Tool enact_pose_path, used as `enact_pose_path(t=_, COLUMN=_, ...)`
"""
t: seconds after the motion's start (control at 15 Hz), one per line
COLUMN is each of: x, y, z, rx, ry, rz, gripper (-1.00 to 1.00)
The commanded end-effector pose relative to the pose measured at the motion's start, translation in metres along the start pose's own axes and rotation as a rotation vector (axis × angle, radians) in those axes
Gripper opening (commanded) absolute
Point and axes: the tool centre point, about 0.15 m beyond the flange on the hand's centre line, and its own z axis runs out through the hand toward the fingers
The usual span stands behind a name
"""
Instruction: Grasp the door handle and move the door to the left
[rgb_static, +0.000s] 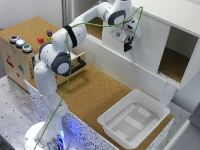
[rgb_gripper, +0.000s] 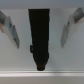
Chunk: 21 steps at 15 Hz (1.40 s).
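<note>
The door (rgb_static: 150, 47) is a plain white panel covering the middle of the white cabinet; a cork-floored opening (rgb_static: 172, 62) shows on the exterior view's right. My gripper (rgb_static: 127, 44) is up against the door's front face. In the wrist view the door handle (rgb_gripper: 39, 35) is a dark upright bar on the white door (rgb_gripper: 55, 62). The gripper (rgb_gripper: 39, 44) is open, with one finger (rgb_gripper: 11, 31) on each side of the handle and a gap to each. In the exterior view the handle is mostly hidden behind the gripper.
A white plastic tray (rgb_static: 132, 120) lies on the cork tabletop (rgb_static: 90, 95) near the front. A wooden box with coloured buttons (rgb_static: 20, 50) stands on the exterior view's left, behind the arm's base. The cabinet's low white wall (rgb_static: 120, 67) runs under the door.
</note>
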Motion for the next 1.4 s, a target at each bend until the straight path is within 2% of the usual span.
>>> enact_pose_path(t=0.0, x=-0.018, y=-0.014, z=0.012, rx=-0.041, ry=0.118, rz=-0.017, gripper=-1.00)
enact_pose_path(t=0.27, x=-0.024, y=-0.015, z=0.013, rx=-0.061, ry=0.126, rz=0.000, gripper=-1.00)
enact_pose_path(t=0.67, x=-0.019, y=-0.027, z=0.016, rx=-0.048, ry=0.131, rz=-0.017, gripper=-1.00)
enact_pose_path(t=1.07, x=-0.017, y=-0.058, z=0.014, rx=-0.025, ry=0.139, rz=-0.098, gripper=-1.00)
enact_pose_path(t=1.33, x=-0.017, y=-0.085, z=0.016, rx=-0.039, ry=0.135, rz=-0.137, gripper=-1.00)
